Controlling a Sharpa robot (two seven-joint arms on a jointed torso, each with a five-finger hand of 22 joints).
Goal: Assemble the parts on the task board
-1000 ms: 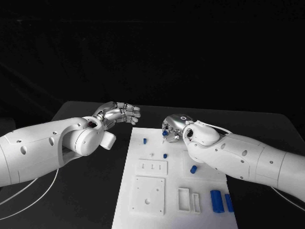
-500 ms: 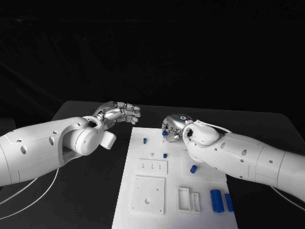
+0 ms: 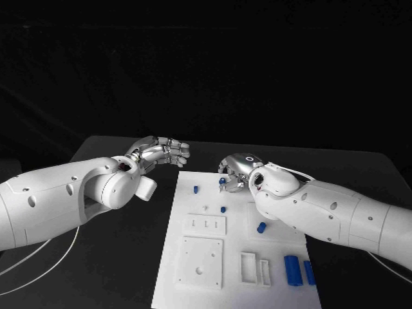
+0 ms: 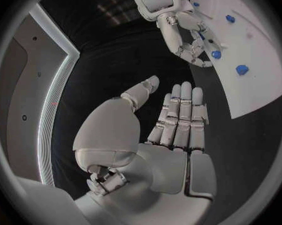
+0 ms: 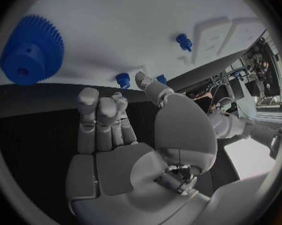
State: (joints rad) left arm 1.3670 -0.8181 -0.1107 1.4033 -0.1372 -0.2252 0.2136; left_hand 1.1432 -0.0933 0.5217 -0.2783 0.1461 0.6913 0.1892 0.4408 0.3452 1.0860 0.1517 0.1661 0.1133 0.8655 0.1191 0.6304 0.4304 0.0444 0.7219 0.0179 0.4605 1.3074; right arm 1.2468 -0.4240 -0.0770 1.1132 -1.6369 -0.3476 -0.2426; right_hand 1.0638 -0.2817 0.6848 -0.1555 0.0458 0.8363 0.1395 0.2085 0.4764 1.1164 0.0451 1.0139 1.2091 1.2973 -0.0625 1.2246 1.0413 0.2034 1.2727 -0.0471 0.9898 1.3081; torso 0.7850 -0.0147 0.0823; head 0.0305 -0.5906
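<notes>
the white task board lies on a black table, with a dark curtain hanging behind the table. the left hand hovers off the board's far left corner, over bare tabletop, fingers straight and side by side, holding nothing. the right hand sits over the board's far edge, its fingers curled in; a small blue part shows at its fingertips, but whether it is pinched cannot be told. in the right wrist view a blue gear lies flat on the board, well apart from a blue peg. nearer the robot on the board lie two blue cylinders side by side.
</notes>
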